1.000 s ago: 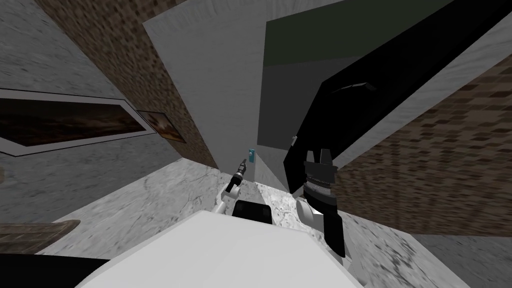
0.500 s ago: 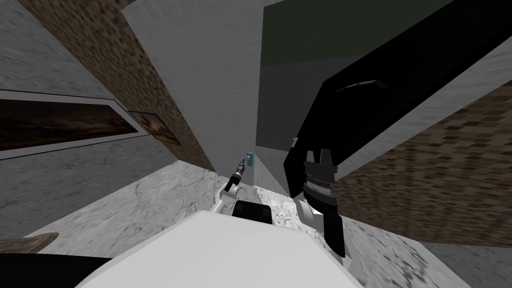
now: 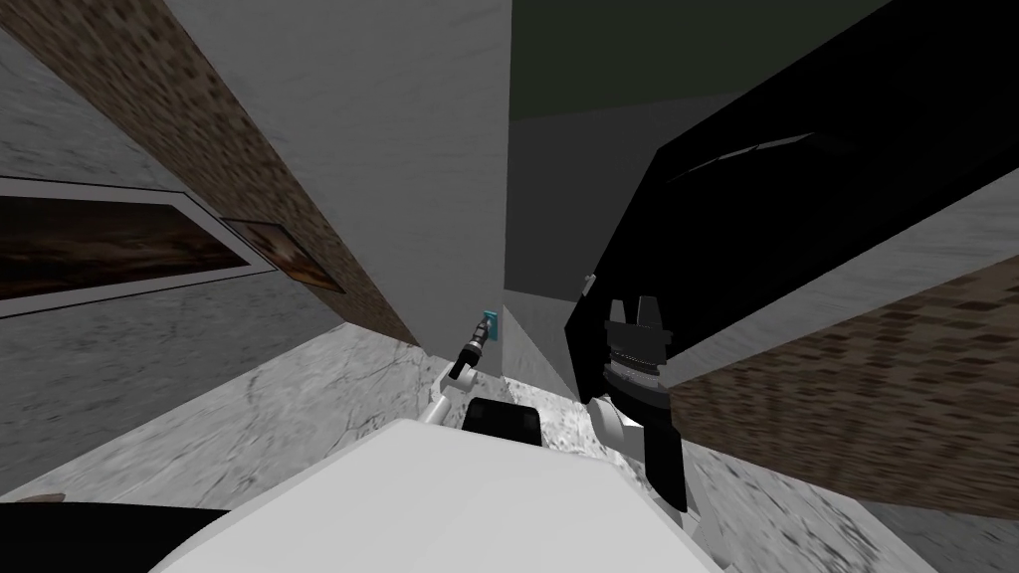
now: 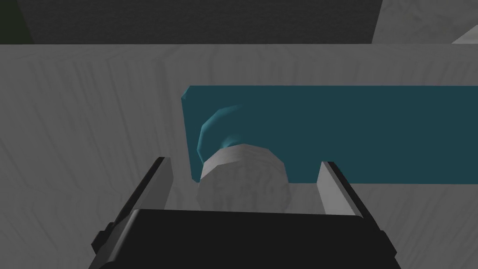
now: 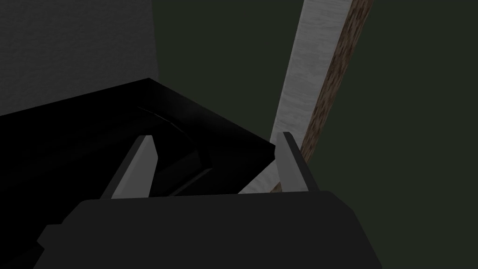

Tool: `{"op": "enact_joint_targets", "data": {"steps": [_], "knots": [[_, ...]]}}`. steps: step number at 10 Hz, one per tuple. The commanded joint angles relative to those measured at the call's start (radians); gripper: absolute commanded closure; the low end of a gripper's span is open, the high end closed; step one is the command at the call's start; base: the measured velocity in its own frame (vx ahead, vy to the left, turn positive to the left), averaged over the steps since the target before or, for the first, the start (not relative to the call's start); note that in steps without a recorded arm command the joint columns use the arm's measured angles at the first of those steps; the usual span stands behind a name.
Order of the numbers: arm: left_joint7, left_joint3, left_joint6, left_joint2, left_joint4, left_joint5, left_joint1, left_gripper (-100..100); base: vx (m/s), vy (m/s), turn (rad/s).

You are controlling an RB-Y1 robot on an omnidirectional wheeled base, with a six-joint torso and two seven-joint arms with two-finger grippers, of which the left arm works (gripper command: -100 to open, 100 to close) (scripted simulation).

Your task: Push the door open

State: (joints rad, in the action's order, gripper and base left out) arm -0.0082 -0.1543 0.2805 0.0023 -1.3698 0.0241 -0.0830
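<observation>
The light grey door [image 3: 398, 149] stands ahead and to the left, swung partly inward. A teal plate [image 3: 489, 319] sits at its edge. My left gripper [image 3: 485, 325] reaches up to that plate. In the left wrist view a pale grey knob [image 4: 242, 175] juts from the teal plate [image 4: 350, 130] on the door face [image 4: 84, 116]. It lies between the fingers of my open left gripper [image 4: 243, 162], which do not press it. My right gripper [image 3: 634, 308] is raised beside the opening and stands open [image 5: 214, 136] with nothing in it.
A brown brick wall [image 3: 199, 129] runs along the left, with a small framed picture on it and a larger one on the grey wall beside it. Another brick wall [image 3: 846, 398] with a pale frame edge bounds the right. A black area [image 3: 796, 199] and a dark green wall [image 3: 617, 50] lie beyond the opening. The floor [image 3: 299, 398] is marbled.
The whole head view has shifted: I have moved closer to the doorway. The door face looks larger and the pictures have slid left. My left gripper stays at the teal plate.
</observation>
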Motion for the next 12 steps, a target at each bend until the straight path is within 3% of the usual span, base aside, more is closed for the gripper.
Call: {"op": "enact_joint_targets", "data": {"steps": [1, 6, 12], "knots": [[0.0, 0.0, 0.0, 0.002, -0.001, 0.0, -0.001, 100, -0.011, 0.001, 0.004], [0.0, 0.0, 0.0, 0.002, -0.001, 0.0, -0.001, 100, -0.007, 0.003, -0.005], [-0.005, 0.048, -0.001, 0.021, 0.002, -0.009, 0.01, 100, 0.154, -0.06, 0.035]]}}
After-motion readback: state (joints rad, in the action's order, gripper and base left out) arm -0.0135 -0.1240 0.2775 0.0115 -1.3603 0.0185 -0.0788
